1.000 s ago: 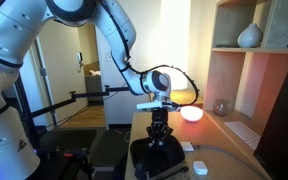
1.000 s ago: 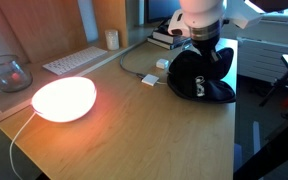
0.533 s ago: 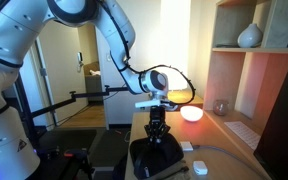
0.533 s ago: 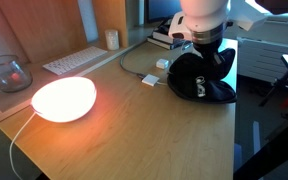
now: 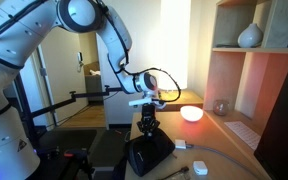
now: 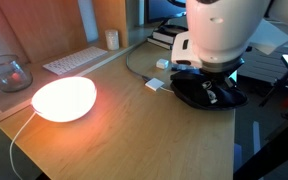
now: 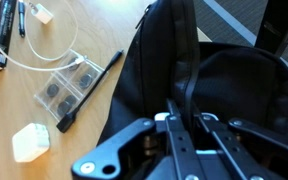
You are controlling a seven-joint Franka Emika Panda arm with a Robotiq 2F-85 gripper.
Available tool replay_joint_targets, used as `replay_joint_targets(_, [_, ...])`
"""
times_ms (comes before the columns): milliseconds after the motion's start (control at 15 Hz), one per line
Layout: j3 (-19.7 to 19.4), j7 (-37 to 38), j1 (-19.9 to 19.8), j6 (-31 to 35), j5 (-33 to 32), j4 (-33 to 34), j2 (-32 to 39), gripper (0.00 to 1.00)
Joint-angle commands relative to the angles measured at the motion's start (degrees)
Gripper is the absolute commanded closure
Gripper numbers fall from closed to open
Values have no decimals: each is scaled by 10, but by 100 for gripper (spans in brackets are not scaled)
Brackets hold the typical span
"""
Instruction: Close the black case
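The black case (image 6: 206,95) lies at the desk edge. It also shows in an exterior view (image 5: 150,153) and fills the wrist view (image 7: 224,80), where one flap still rises at the left. My gripper (image 6: 212,90) comes down on the case from above, also seen in an exterior view (image 5: 147,124). In the wrist view my gripper (image 7: 188,122) has its fingers close together with dark case material between them. The case interior is hidden.
A glowing lamp (image 6: 64,98) sits mid-desk, with a keyboard (image 6: 76,60), a glass bowl (image 6: 6,72) and a cup (image 6: 112,39) behind it. A small white block (image 7: 31,142), a clear packet (image 7: 66,88), a pen (image 7: 89,90) and a cable lie beside the case.
My gripper has dropped and shifted sideways. The case lid, upright before, has come down a little with it but is still raised.
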Motion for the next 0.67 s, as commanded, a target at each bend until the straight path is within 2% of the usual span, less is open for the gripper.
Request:
replay_joint_targets(0, [6,33,32,-39,-7,47,38,96])
replay_joint_targets(400, [-3,86,79,-93,-15,110,85,96])
replay_joint_targets(600, [-1,90,82,-117,-8,128,100,97])
